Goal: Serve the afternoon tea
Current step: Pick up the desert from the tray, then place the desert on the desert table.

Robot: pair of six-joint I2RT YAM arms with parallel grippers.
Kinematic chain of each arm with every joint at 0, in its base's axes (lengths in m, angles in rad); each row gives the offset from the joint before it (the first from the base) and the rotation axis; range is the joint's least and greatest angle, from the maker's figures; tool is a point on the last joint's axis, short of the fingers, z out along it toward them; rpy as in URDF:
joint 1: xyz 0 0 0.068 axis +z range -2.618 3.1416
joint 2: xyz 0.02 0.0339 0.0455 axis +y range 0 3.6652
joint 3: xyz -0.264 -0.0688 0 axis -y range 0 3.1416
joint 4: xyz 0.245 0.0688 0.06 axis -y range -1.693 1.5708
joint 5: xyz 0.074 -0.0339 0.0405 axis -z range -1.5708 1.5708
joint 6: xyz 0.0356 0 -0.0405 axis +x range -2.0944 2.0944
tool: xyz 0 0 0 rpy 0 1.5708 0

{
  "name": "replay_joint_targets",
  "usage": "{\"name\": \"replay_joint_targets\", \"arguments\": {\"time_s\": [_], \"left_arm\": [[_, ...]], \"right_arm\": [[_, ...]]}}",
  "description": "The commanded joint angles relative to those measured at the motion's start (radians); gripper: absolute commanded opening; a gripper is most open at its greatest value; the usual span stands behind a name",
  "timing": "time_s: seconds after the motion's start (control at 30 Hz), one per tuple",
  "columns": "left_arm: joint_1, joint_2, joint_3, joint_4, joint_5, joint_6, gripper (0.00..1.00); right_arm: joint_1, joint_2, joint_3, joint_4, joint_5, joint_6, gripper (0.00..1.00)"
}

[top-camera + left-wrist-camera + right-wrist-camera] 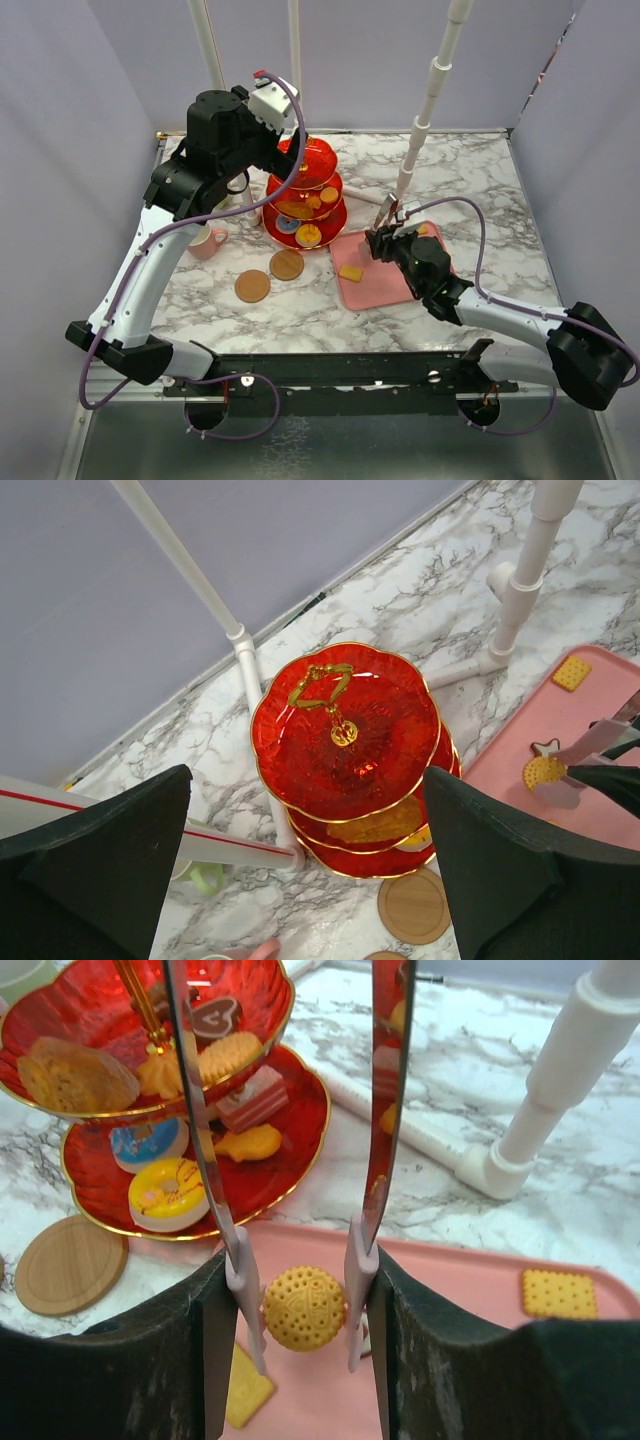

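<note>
Arms differ sharply in pose. From its base at the near left corner, the left arm climbs up and away, folds at a high elbow and bends its wrist downward, so the left end effector (308,780) hangs above the red three-tier stand (322,160) with its fingers (100,870) spread wide, grasping nothing; in its wrist view the gold finial (325,695) sits between them, well below. The right arm lies low, its forearm reaching from the near right corner across the marble surface (480,190) to the pink tray (375,285), which sits just right of the stand. The right end effector (303,1332) carries long metal blades whose pale tips stand on either side of a round yellow cookie (304,1308); they are at or very near its edges, and I cannot tell whether they squeeze it. Two square crackers (558,1293) lie on the tray. The stand's lower tiers hold pastries, among them a yellow donut (167,1192). A pink mug (207,241) stands left of the stand, and two brown coasters (287,265) lie in front of it.
</note>
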Motion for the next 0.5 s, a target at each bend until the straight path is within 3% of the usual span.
{"name": "replay_joint_targets", "arguments": {"time_s": [0.0, 0.23, 0.47], "left_arm": [[0.001, -0.024, 0.030, 0.007, -0.012, 0.003, 0.99], [0.001, -0.023, 0.020, 0.007, -0.020, -0.011, 0.99], [0.003, -0.023, 0.004, 0.007, -0.023, -0.022, 0.99]], "right_arm": [[0.006, -0.042, 0.058, 0.062, -0.021, -0.076, 0.41], [0.006, -0.052, 0.295, -0.016, -0.090, -0.168, 0.41], [0.003, 0.115, 0.601, -0.072, -0.175, -0.237, 0.43]]}}
